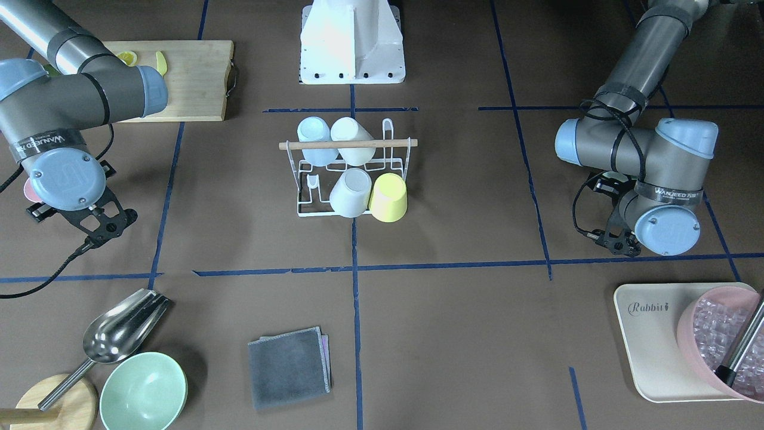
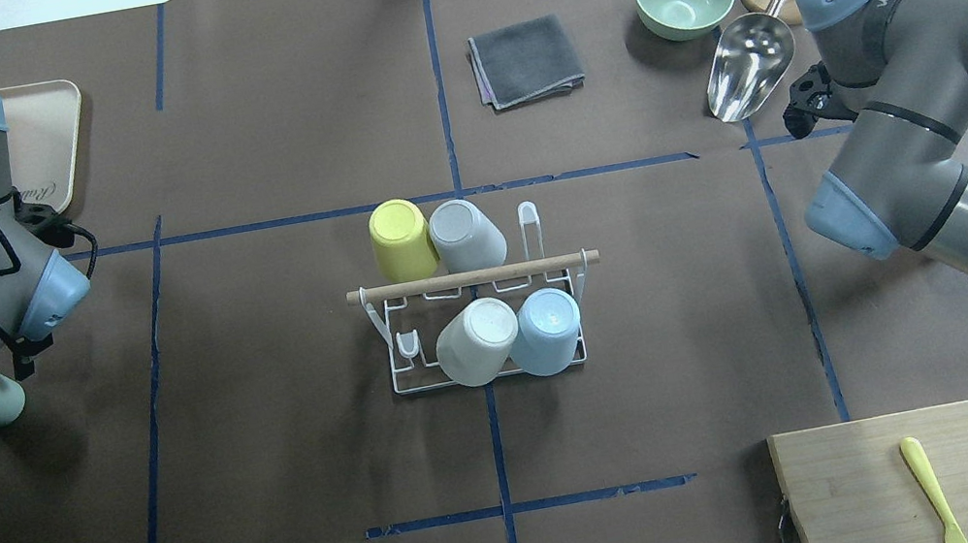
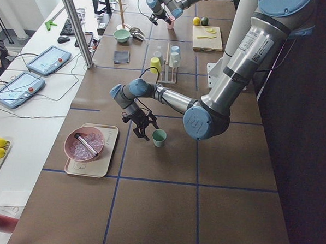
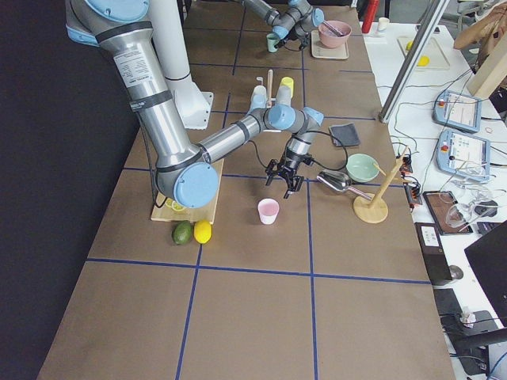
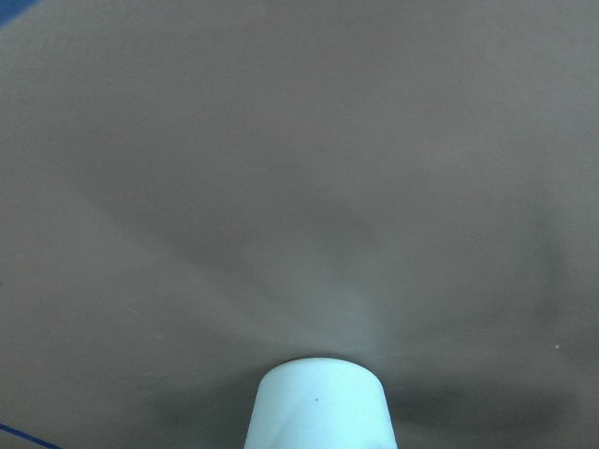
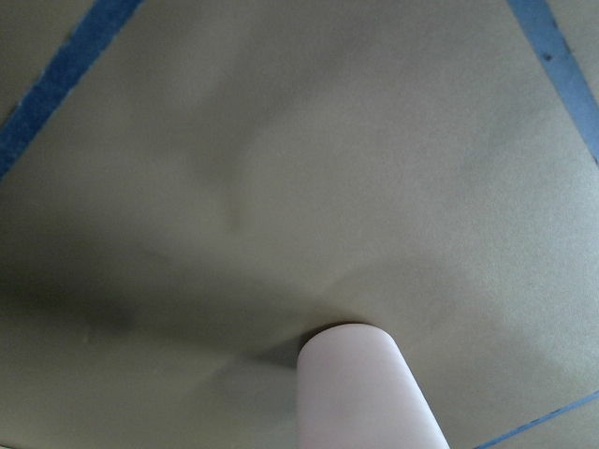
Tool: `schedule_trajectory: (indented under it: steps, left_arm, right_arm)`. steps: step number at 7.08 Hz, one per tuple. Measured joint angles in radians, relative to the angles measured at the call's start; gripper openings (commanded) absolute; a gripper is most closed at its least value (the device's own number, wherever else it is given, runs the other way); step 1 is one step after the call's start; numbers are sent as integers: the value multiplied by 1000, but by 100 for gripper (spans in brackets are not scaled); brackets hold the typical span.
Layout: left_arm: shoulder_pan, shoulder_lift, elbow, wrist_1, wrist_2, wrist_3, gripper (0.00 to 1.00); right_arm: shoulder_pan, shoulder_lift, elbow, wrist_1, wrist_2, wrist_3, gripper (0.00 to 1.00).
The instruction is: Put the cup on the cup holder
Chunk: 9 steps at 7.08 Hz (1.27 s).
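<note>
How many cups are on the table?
6: yellow cup, grey cup, white cup, pale blue cup on white wire rack; green cup by left gripper; pink cup by right gripper.

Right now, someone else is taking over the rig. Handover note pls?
Left gripper: holds nothing. It sits beside the green cup, which stands on the table apart from it. Open or shut: open.
Right gripper: holds nothing. The pink cup stands on the table near it, untouched. Open or shut: open.
Cup holder: mid-table.
Done: four cups sit upside down on it: yellow cup, grey cup, cream cup, blue cup.
Left: green and pink cups go on the two free prongs.
</note>
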Motion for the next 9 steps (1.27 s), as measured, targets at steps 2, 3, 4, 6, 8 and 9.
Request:
schedule_trajectory:
  steps: [2, 3, 4, 6, 8, 9]
  left_arm:
    - [12, 2, 3, 46, 0, 2, 100]
    - [20, 4, 4, 72, 0, 2, 100]
    - [28, 6, 6, 93, 1, 2, 100]
    - [38, 9, 19, 111, 5, 1, 100]
    - [41, 17, 27, 113, 36, 0, 100]
    - [42, 21, 28, 113, 46, 0, 100]
  right_arm:
    - [-27, 27, -28, -56, -45, -13, 100]
    - [-34, 51, -74, -66, -67, -34, 100]
    - [-37, 67, -121, -68, -78, -55, 100]
    - [-46, 81, -198, -68, -105, -73, 100]
    - [-62, 90, -244, -72, -116, -78, 100]
    - [-64, 98, -264, -75, -118, -78, 100]
